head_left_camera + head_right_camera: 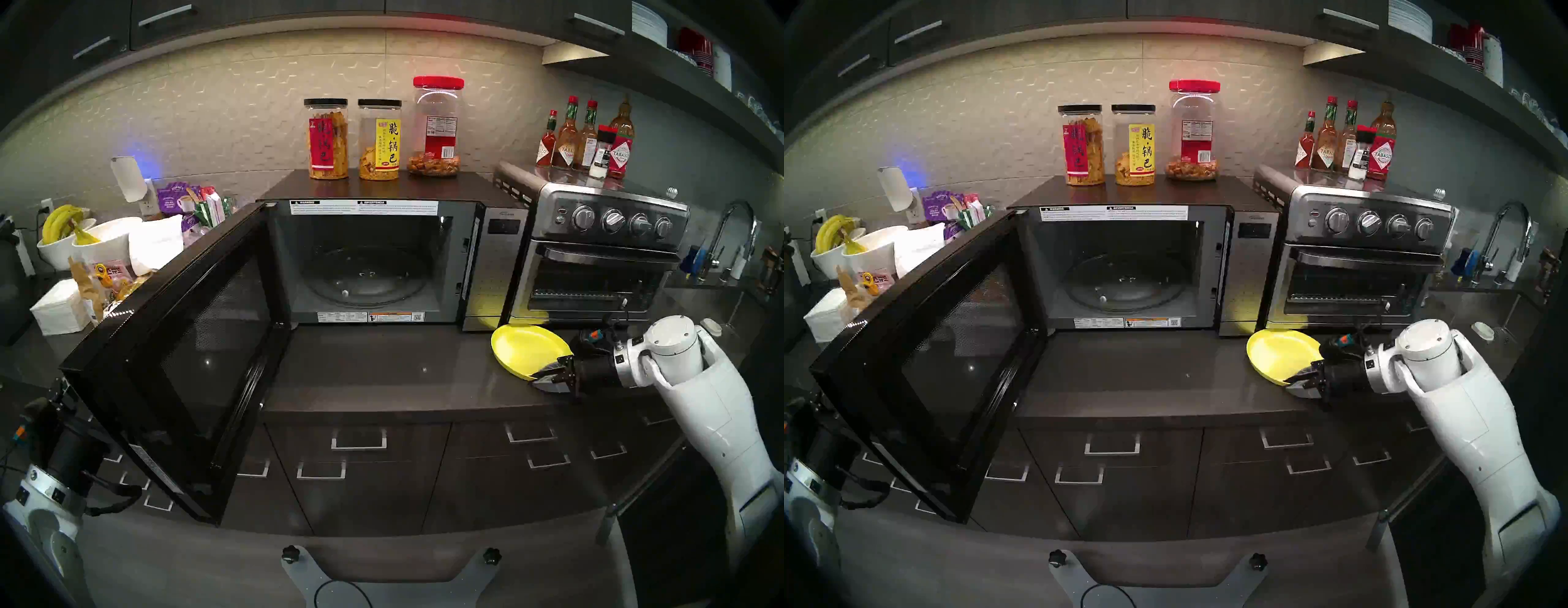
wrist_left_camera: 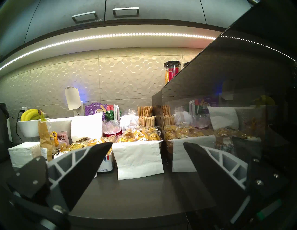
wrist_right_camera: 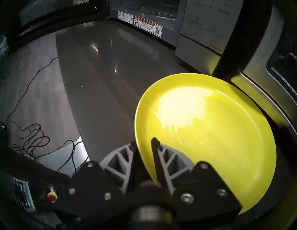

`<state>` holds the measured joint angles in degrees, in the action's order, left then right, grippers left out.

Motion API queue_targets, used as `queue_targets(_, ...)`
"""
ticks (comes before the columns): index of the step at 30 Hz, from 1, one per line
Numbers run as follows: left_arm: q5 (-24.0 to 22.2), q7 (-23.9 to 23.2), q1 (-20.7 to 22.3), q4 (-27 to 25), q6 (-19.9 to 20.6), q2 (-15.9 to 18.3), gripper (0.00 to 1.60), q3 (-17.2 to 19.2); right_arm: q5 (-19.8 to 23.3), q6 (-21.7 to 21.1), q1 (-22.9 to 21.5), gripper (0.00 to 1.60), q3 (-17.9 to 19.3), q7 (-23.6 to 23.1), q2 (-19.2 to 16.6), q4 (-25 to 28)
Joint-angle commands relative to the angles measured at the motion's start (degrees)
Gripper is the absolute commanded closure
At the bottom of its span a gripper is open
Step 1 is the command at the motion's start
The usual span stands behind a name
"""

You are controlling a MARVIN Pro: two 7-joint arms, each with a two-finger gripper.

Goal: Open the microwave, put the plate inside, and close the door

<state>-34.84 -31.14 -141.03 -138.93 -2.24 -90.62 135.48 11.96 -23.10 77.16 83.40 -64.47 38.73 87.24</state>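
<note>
Dark kitchen cabinets and a pale tiled wall frame a grey bench (image 1: 382, 369) that carries the Panasonic microwave (image 1: 492, 263) beside a steel toaster oven (image 1: 594, 254); three snack jars (image 1: 373, 140) stand on the microwave's top. Opening is done, by the look of it: the door (image 1: 178, 352) is swung wide toward the left, mesh side showing, and the glass turntable (image 1: 365, 280) lies bare inside. The yellow plate (image 1: 528, 350) is not yet in; it sits on the bench just in front of the gap between microwave and toaster oven, its near rim apparently tipped up a little. The right end effector (image 3: 145, 144) straddles that near rim, one finger above the plate and one beneath, drawn in close on it; whether the pinch is fully set I cannot tell. The left end effector (image 2: 147, 144) is spread wide and holds nothing, level beside the door's outer face. Left to do, as I judge: lift the plate, carry it left onto the turntable, release, then shut the door.
</note>
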Motion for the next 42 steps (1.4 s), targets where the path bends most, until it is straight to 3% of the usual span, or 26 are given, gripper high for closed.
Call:
queue_targets(1, -0.07, 0.05, 0.09, -1.07, 0.08, 0.11, 0.0, 0.16, -0.07, 0.27, -1.15, 1.46, 0.19, -0.03, -0.06, -0.18)
queue_targets(2, -0.05, 0.01, 0.13, -1.07, 0.11, 0.07, 0.0, 0.17, 0.19, 0.51, -0.79, 1.6, 0.58, -0.36, -0.24, 0.15)
queue_targets(11, 0.01, -0.1, 0.24, -1.07, 0.18, -0.04, 0.0, 0.2, 1.57, 0.24, 0.64, 1.6, 2.62, -1.35, -1.39, 2.3)
queue_targets(22, 0.12, -0.29, 0.41, -1.07, 0.3, -0.21, 0.0, 0.25, 3.55, 0.31, 5.44, 1.6, 7.01, -3.16, -3.16, 6.98)
queue_targets(42, 0.3, -0.58, 0.69, -1.07, 0.5, -0.49, 0.0, 0.34, 6.24, -0.8, 11.43, 1.6, 12.72, -4.78, -2.39, 16.31)
